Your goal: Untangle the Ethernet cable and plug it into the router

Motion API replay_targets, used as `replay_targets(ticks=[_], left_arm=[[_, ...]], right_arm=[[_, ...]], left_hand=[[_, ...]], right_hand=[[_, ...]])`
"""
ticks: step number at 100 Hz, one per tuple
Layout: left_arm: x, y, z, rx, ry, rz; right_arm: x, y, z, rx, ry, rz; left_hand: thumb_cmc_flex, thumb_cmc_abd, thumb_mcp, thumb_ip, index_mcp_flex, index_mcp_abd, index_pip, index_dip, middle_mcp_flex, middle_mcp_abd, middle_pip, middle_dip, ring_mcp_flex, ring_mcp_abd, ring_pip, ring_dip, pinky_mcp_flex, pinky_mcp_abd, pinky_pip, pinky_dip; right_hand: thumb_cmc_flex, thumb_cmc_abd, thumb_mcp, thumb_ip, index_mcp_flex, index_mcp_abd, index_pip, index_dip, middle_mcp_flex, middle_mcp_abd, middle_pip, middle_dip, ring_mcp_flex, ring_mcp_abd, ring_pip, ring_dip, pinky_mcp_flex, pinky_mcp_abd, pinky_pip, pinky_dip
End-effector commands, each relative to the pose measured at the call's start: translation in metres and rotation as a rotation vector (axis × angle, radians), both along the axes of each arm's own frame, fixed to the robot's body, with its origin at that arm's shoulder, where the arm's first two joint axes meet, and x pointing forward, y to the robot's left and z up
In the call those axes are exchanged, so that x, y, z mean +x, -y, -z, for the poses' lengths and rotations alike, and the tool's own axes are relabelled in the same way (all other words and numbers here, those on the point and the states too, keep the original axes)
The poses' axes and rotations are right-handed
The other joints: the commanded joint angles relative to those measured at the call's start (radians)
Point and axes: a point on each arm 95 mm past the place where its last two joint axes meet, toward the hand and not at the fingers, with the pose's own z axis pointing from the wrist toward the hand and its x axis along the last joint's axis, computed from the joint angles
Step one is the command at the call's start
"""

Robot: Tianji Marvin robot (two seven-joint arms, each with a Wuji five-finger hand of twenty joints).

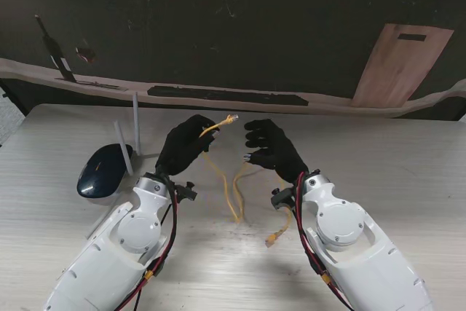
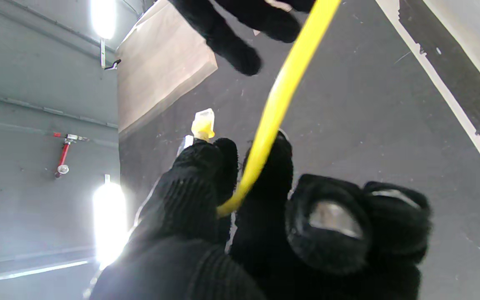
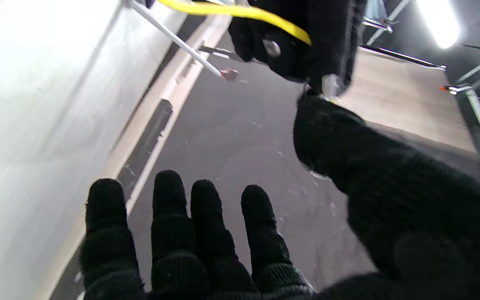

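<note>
Stand view first: the black-gloved left hand (image 1: 186, 145) pinches a thin yellow Ethernet cable (image 1: 231, 187) just behind its clear plug (image 1: 231, 119), held up off the pale wooden table (image 1: 408, 158), while the rest of the cord droops in loose bends between the two arms, its other plug (image 1: 273, 237) lying by the right forearm. The black-gloved right hand (image 1: 273, 147) hovers just beside, fingers spread and holding nothing. A dark blue, dome-shaped router with white antennas (image 1: 104, 169) sits to the left. Left wrist view shows the fingers (image 2: 200, 175) clamped on the cord, plug poking out past the fingertips. Right wrist view shows four fingers (image 3: 169, 216) apart and bare. The cable looks light, limp and springy, so I'd say it will sag and twist unless gripped close to the plug; the plug's little clip looks fragile, so hold its hard body squarely.
</note>
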Motion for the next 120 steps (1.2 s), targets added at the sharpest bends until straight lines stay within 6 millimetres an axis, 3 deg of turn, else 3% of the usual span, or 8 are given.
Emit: replay_targets(ticks=[1, 22, 38, 65, 68, 79, 106, 120], left_arm=[[-0.001, 0.004, -0.006, 0.011, 0.013, 0.033], [-0.003, 0.002, -0.006, 0.072, 0.016, 0.026], [-0.004, 0.002, 0.001, 0.086, -0.003, -0.003], [-0.005, 0.007, 0.017, 0.172, -0.028, -0.049], [-0.005, 0.008, 0.018, 0.186, -0.03, -0.049], [-0.006, 0.012, 0.021, 0.207, -0.04, -0.039], [-0.01, 0.019, 0.026, 0.244, -0.065, -0.007], [-0.01, 0.021, 0.026, 0.238, -0.079, -0.033]], right_arm=[[-0.001, -0.016, 0.01, -0.017, -0.044, -0.035], [-0.001, -0.032, 0.019, -0.03, -0.082, -0.045], [-0.001, -0.038, 0.011, -0.001, -0.044, 0.015], [-0.004, -0.042, 0.003, 0.039, -0.008, 0.093], [-0.004, -0.042, 0.002, 0.043, -0.01, 0.095], [-0.004, -0.044, 0.003, 0.039, -0.02, 0.09], [0.0, -0.05, 0.006, 0.016, -0.043, 0.094], [-0.005, -0.053, 0.01, -0.024, -0.099, 0.068]], left_hand=[[0.028, 0.042, -0.024, -0.009, -0.017, -0.04, 0.018, 0.01, 0.012, -0.035, 0.013, 0.025, 0.028, 0.042, 0.024, 0.002, 0.0, -0.032, 0.073, 0.042], [0.048, 0.016, -0.025, 0.002, 0.014, 0.002, 0.008, -0.007, 0.013, -0.031, 0.009, 0.025, 0.027, 0.046, 0.016, -0.001, -0.003, -0.033, 0.072, 0.04], [0.053, 0.006, -0.018, 0.007, 0.024, 0.032, 0.006, -0.008, 0.014, -0.025, 0.0, 0.021, 0.027, 0.057, -0.005, -0.008, -0.015, -0.031, 0.063, 0.039], [0.077, -0.031, 0.014, 0.022, 0.019, 0.055, 0.001, -0.01, 0.011, -0.025, -0.009, 0.015, 0.026, 0.063, -0.028, -0.017, -0.029, -0.026, 0.051, 0.04], [0.017, -0.059, 0.129, -0.001, 0.019, 0.054, 0.0, -0.007, 0.009, -0.027, -0.007, 0.008, 0.026, 0.063, -0.03, -0.018, -0.028, -0.025, 0.045, 0.054], [0.01, -0.07, 0.151, -0.003, 0.019, 0.059, 0.001, -0.006, 0.011, -0.028, -0.007, 0.007, 0.027, 0.063, -0.034, -0.019, -0.03, -0.025, 0.043, 0.056], [0.001, -0.078, 0.163, -0.003, 0.025, 0.058, 0.005, -0.007, 0.013, -0.028, -0.009, 0.005, 0.026, 0.063, -0.044, -0.023, -0.032, -0.025, 0.041, 0.055], [-0.001, -0.074, 0.173, -0.004, 0.017, 0.065, -0.002, -0.011, 0.008, -0.023, -0.014, 0.003, 0.027, 0.068, -0.052, -0.027, -0.041, -0.024, 0.032, 0.053]], right_hand=[[0.02, -0.041, 0.031, -0.009, -0.037, 0.0, 0.0, -0.008, -0.029, -0.004, 0.021, 0.016, -0.014, -0.003, -0.007, 0.008, -0.002, -0.053, -0.014, -0.033], [-0.006, -0.021, 0.012, -0.012, -0.013, -0.037, 0.015, -0.008, -0.032, 0.002, 0.019, 0.012, -0.028, 0.009, -0.018, 0.003, -0.037, -0.052, -0.03, -0.062], [-0.038, 0.024, 0.008, -0.012, 0.23, -0.133, -0.02, -0.006, 0.065, 0.011, 0.003, 0.007, 0.017, 0.038, -0.005, 0.007, -0.032, 0.01, 0.009, -0.073], [-0.096, 0.176, 0.013, 0.001, 0.492, -0.078, -0.115, -0.026, 0.279, 0.024, -0.027, 0.005, 0.114, 0.091, 0.015, 0.012, -0.006, 0.115, 0.063, -0.068], [-0.1, 0.195, 0.014, 0.003, 0.508, -0.072, -0.128, -0.032, 0.298, 0.024, -0.033, 0.003, 0.117, 0.094, 0.014, 0.011, -0.008, 0.12, 0.065, -0.069], [-0.113, 0.276, -0.008, 0.005, 0.538, -0.046, -0.159, -0.047, 0.327, 0.023, -0.044, 0.001, 0.117, 0.096, 0.007, 0.008, -0.018, 0.124, 0.064, -0.07], [-0.098, 0.336, -0.03, 0.012, 0.494, -0.009, -0.205, -0.066, 0.309, 0.04, -0.053, 0.002, 0.107, 0.099, 0.009, 0.01, -0.028, 0.122, 0.063, -0.067], [-0.087, 0.178, -0.026, 0.002, 0.179, 0.008, -0.146, -0.036, 0.159, 0.049, -0.024, 0.013, 0.078, 0.111, 0.001, 0.006, -0.031, 0.112, 0.056, -0.064]])
